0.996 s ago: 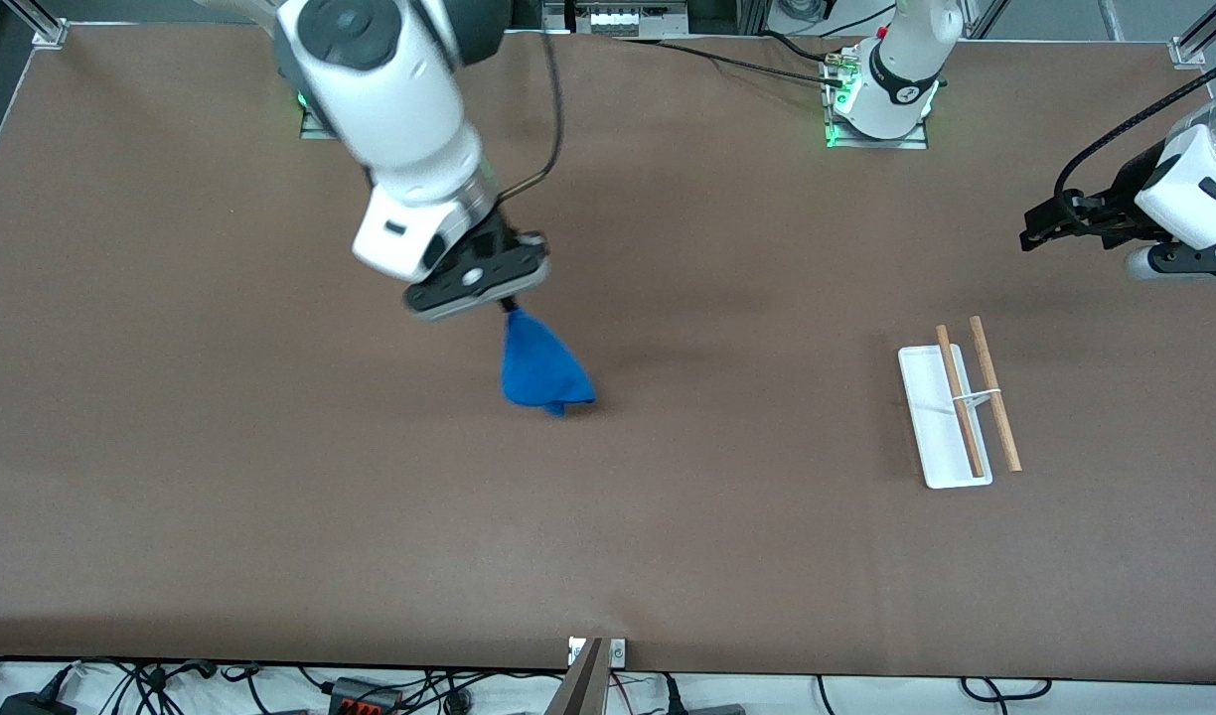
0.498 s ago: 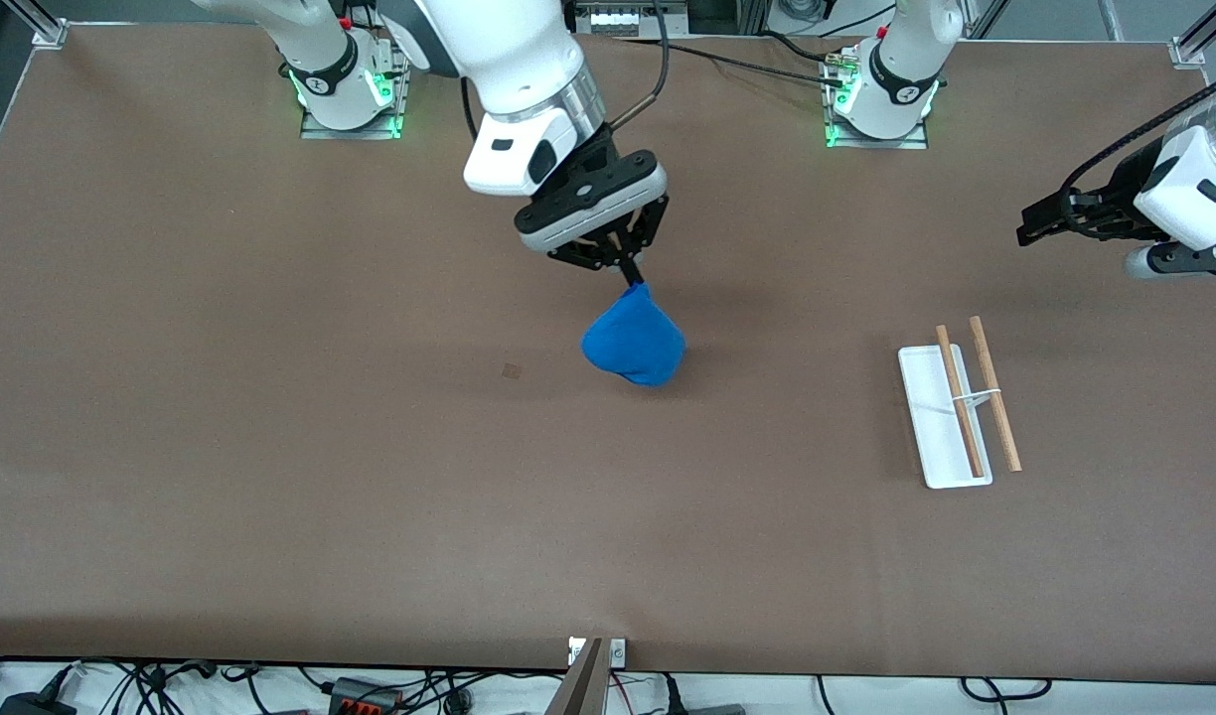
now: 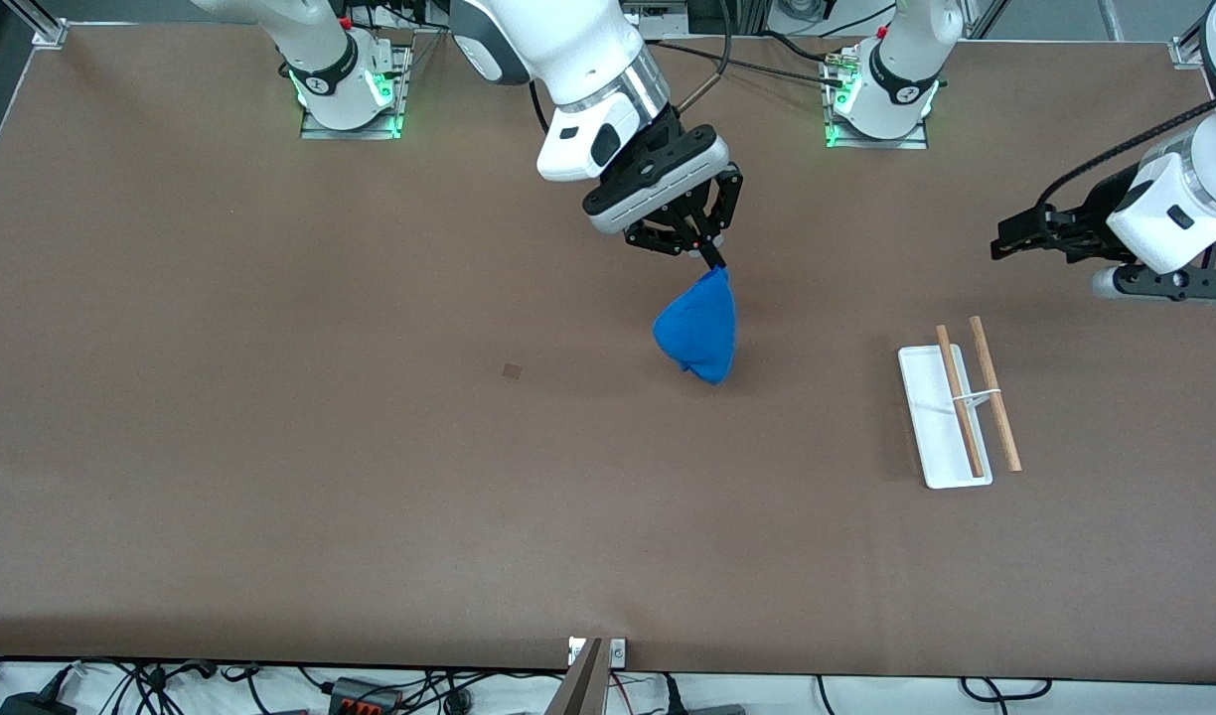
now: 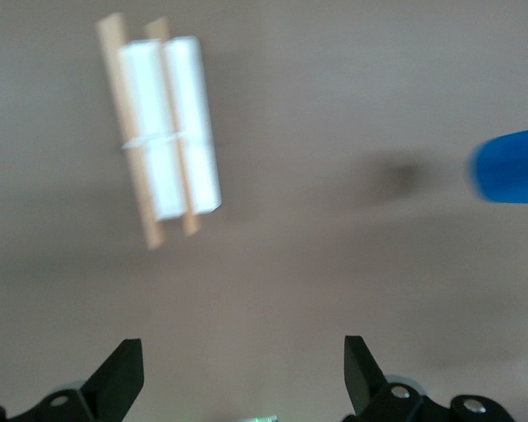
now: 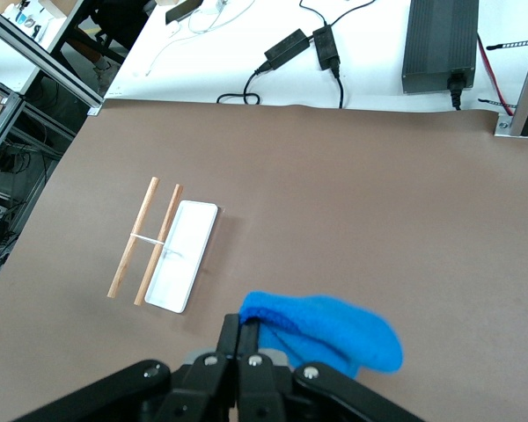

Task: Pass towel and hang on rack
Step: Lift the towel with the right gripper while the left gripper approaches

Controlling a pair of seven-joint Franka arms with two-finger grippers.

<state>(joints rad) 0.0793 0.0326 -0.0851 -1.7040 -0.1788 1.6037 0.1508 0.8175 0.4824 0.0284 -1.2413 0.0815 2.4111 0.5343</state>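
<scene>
**Blue towel held aloft at mid-table, rack waiting near the frame's right**

Across the upper left of the front view, the right arm's base sits by the table's top edge, and the arm reaches down toward the middle of the frame. Its right gripper [image 3: 712, 260] hangs just above centre, over bare brown table [image 3: 270, 447], with its black fingers pressed together on the top corner of the bright blue soft microfibre towel [image 3: 699, 328]. The towel dangles from that pinch as a bunched teardrop, clear of the table surface, with a faint shadow beneath it. In the right wrist view the same closed fingertips grip the cloth's edge at the bottom centre of the frame, and the blue bundle [image 5: 326, 334] spreads out beside them.

Moving to the right third of the front view, the rack [image 3: 956, 412] lies on the table: a small white rectangular plastic base with two thin parallel light-brown wooden rods joined by a white crosspiece. It is well apart from the towel.

At the upper right edge of the front view, the left gripper [image 3: 1005, 243] hovers over the table above the rack in the frame, holding nothing. The left wrist view shows its two dark fingers [image 4: 119, 378] spread wide at the bottom of the frame, with the rack [image 4: 163, 163] in the upper left and a sliver of the blue towel [image 4: 510, 167] at the right edge.
</scene>
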